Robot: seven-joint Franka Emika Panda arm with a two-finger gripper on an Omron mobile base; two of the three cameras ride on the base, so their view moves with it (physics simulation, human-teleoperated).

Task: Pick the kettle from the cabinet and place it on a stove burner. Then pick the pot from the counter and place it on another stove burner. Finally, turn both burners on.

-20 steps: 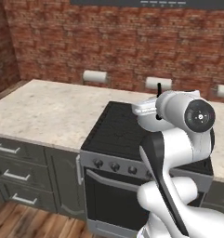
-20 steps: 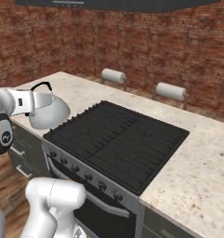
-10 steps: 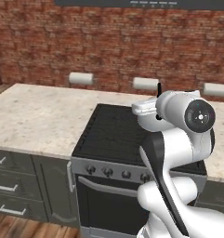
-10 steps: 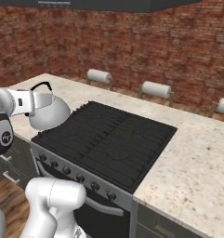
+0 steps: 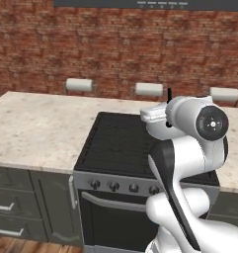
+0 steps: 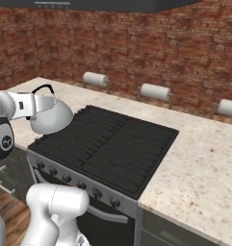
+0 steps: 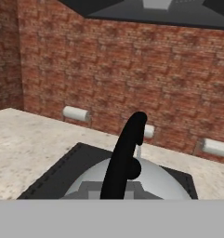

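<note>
- The gripper [image 6: 36,104] had its jaws clenched on the kettle [image 6: 51,115] by the black handle, held up in front of the stove, not yet over the burners [image 6: 108,144].
- Best lowered level onto one grate, clear of the bench [image 6: 204,168].

smooth silvery metal kettle [image 6: 51,116], matt black cooktop [image 6: 108,146], speckled stone counter [image 5: 36,128], rough brick wall [image 5: 105,54].

Even, soft rendered light, fairly bright with no glare. Shadows are faint on the counter [image 6: 204,158]. Edges look coarse and pixelated; nothing shows motion blur.
</note>
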